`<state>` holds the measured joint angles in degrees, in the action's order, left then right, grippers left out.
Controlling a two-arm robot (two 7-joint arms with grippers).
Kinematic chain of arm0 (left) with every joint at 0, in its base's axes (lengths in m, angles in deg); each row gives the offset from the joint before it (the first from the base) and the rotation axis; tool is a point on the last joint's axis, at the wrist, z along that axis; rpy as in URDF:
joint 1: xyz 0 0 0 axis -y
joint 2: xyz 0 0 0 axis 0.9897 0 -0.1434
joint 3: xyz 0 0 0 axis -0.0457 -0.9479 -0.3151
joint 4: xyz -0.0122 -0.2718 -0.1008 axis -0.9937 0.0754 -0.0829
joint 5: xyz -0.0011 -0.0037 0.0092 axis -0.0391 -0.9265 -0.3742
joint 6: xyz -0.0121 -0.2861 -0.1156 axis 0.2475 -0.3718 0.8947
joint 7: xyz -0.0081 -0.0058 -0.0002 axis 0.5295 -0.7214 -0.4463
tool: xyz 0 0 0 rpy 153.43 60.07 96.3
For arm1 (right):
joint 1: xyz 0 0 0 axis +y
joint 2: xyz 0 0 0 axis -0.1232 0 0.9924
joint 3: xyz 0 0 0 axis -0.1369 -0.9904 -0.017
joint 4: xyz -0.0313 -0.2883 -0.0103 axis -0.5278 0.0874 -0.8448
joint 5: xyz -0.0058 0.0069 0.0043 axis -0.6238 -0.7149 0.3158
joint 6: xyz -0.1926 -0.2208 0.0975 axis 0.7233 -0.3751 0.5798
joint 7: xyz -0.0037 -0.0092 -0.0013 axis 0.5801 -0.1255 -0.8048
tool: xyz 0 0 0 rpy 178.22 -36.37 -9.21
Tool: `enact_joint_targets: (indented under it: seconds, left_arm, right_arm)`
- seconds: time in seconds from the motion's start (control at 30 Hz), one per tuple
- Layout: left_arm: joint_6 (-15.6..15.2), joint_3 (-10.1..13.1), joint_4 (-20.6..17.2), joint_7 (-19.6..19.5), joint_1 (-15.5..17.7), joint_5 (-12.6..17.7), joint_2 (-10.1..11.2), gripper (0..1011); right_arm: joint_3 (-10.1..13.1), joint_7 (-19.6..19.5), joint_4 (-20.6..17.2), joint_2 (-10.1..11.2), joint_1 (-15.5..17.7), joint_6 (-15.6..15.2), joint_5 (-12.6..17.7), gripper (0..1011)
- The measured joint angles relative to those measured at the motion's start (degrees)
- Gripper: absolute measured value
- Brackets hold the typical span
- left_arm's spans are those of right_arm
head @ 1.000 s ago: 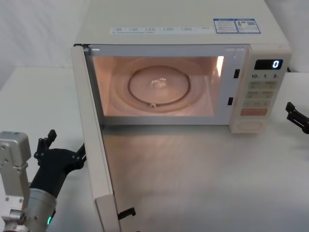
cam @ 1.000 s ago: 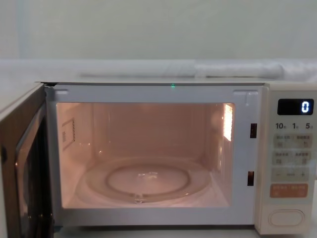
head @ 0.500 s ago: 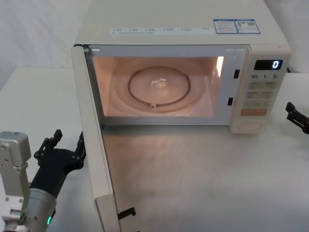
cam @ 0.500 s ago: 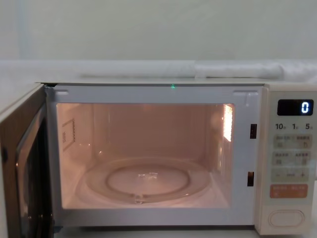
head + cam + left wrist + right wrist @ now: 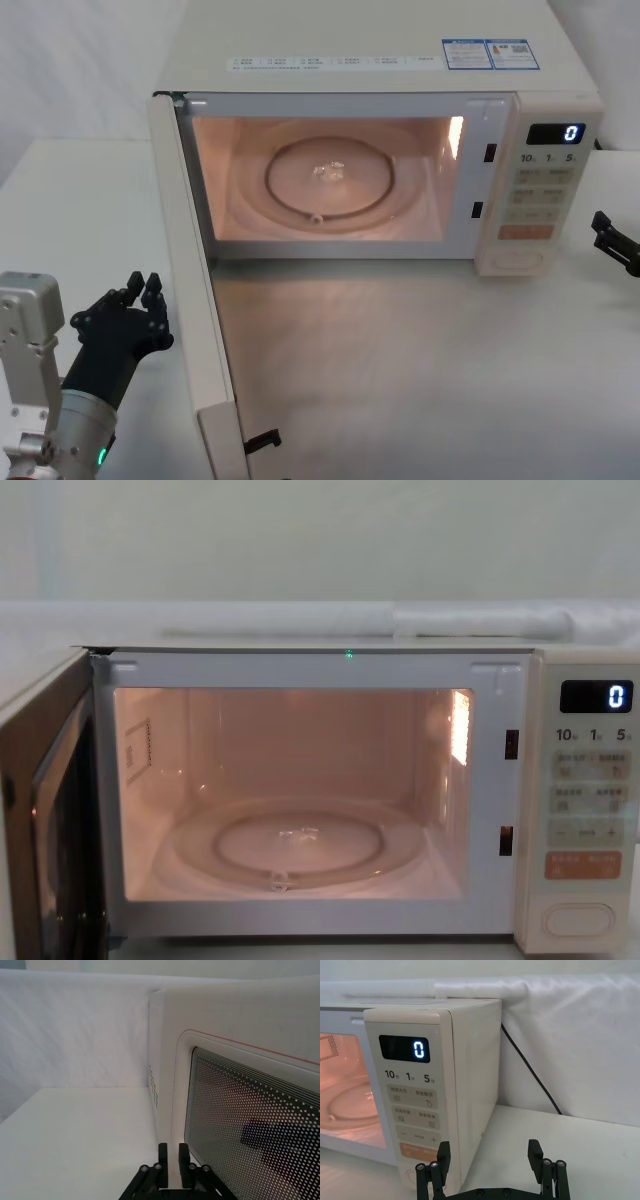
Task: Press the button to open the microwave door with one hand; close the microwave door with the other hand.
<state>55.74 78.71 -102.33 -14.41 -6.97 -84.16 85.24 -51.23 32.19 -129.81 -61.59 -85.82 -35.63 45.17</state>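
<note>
Left gripper [image 5: 140, 292] closed beside microwave door [image 5: 195, 300], door swung forward

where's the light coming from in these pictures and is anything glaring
Head view: the cavity glows warm orange, brightest at its right wall lamp. Chest view: same lamp glares white. Right wrist view: the display shines a bright "0".

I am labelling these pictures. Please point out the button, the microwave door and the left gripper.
button [image 5: 577, 919], chest view, middle of the oval.
microwave door [image 5: 192, 300], head view, top edge.
left gripper [image 5: 140, 293], head view, between fingertips.
</note>
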Motion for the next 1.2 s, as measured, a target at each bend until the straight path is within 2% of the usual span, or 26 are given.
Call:
enact_joint_targets:
  seconds: [0.07, 0.23, 0.53, 0.7, 0.97, 1.2]
  left_arm:
    - [0.0, 0.0, 0.0, 0.0, 0.0, 0.0, 0.0, 99]
    - [0.0, 0.0, 0.0, 0.0, 0.0, 0.0, 0.0, 0]
    - [0.0, -0.13, -0.01, -0.23, -0.02, -0.07, -0.08, 0]
    - [0.46, -1.34, -1.14, -3.03, -0.97, -1.28, -0.09, 0]
    - [2.2, -3.93, -5.62, -8.96, -4.75, -3.72, 1.74, 0]
    - [2.74, -6.49, -10.41, -11.3, -8.18, -4.67, 3.74, 0]
  right_arm:
    - [0.0, 0.0, 0.0, 0.0, 0.0, 0.0, 0.0, 1002]
    - [0.0, 0.0, 0.0, 0.0, 0.0, 0.0, 0.0, 1002]
    - [0.0, 0.0, 0.0, 0.0, 0.0, 0.0, 0.0, 1002]
    - [0.0, 0.0, 0.0, 0.0, 0.0, 0.0, 0.0, 1002]
    - [0.0, 0.0, 0.0, 0.0, 0.0, 0.0, 0.0, 1002]
    - [0.0, 0.0, 0.0, 0.0, 0.0, 0.0, 0.0, 1002]
